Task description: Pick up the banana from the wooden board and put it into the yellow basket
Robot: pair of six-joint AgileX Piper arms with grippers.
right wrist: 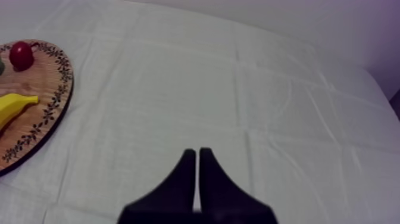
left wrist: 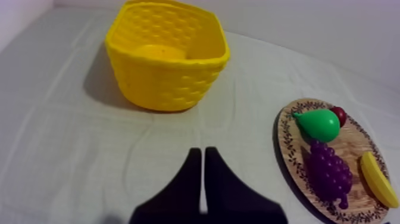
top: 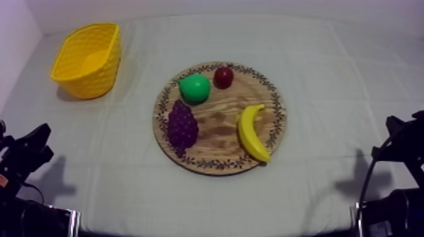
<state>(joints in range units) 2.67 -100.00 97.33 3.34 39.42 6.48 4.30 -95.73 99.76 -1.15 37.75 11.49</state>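
Observation:
A yellow banana [top: 252, 133] lies on the right side of the round wooden board [top: 222, 117], curving toward the front. The yellow basket [top: 88, 60] stands at the back left with nothing in it. My left gripper [top: 36, 144] hovers at the left edge, well apart from the board, and its fingers lie shut together as a narrow wedge [left wrist: 203, 159] over bare cloth in front of the basket [left wrist: 168, 55]. My right gripper [top: 399, 129] hovers at the right edge, also shut [right wrist: 197, 156], with the banana's tip [right wrist: 16, 105] far off on the board [right wrist: 37, 125].
A green pear [top: 194, 87], a small red fruit [top: 223, 77] and a purple bunch of grapes [top: 182, 125] share the board. Open cloth lies between board and basket and along the table's front.

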